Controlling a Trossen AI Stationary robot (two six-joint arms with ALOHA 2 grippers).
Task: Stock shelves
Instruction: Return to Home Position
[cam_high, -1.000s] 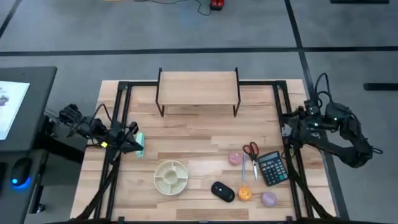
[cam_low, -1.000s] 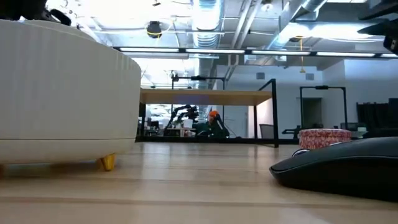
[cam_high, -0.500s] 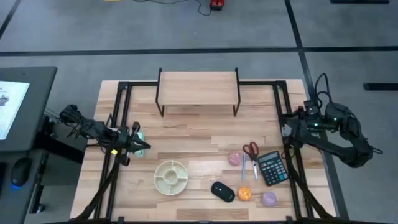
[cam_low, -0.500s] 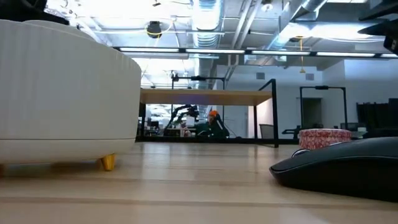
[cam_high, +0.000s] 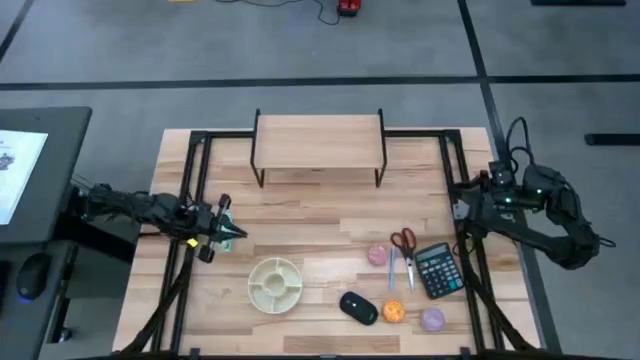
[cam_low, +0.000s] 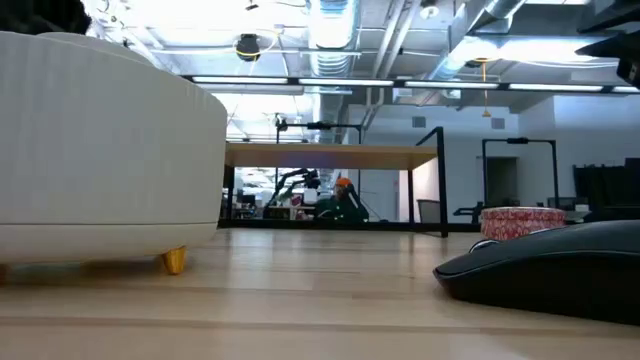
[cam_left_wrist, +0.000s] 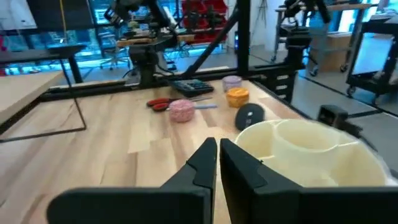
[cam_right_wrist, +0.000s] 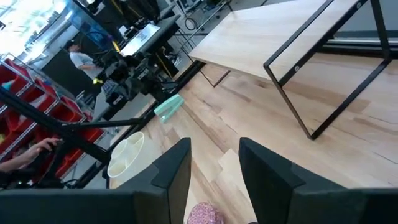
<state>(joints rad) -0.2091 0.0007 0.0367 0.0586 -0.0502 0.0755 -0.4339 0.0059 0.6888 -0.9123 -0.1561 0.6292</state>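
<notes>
The shelves (cam_high: 320, 140) are one small wood-topped riser on black legs at the table's far middle, also in the low view (cam_low: 330, 155). Nothing lies on top of them. My left gripper (cam_high: 238, 235) hovers at the table's left, fingers shut and pointing right, beside a small teal block (cam_high: 225, 218). In the left wrist view (cam_left_wrist: 218, 158) it points past a cream divided tray (cam_left_wrist: 311, 149). My right gripper (cam_right_wrist: 214, 163) stands open by the right rail (cam_high: 470, 205), well to the right of a pink ball (cam_right_wrist: 205, 214), touching nothing.
The cream tray (cam_high: 275, 283), a black mouse (cam_high: 358, 307), an orange ball (cam_high: 394, 312), a purple ball (cam_high: 432, 319), the pink ball (cam_high: 378, 254), red scissors (cam_high: 404, 245) and a calculator (cam_high: 437, 270) lie across the near half. Black frame rails (cam_high: 195, 200) run along both sides.
My left gripper has moved toward the table's right edge, coming in over the left rail, past the teal block. Everything on the table has stayed in place.
</notes>
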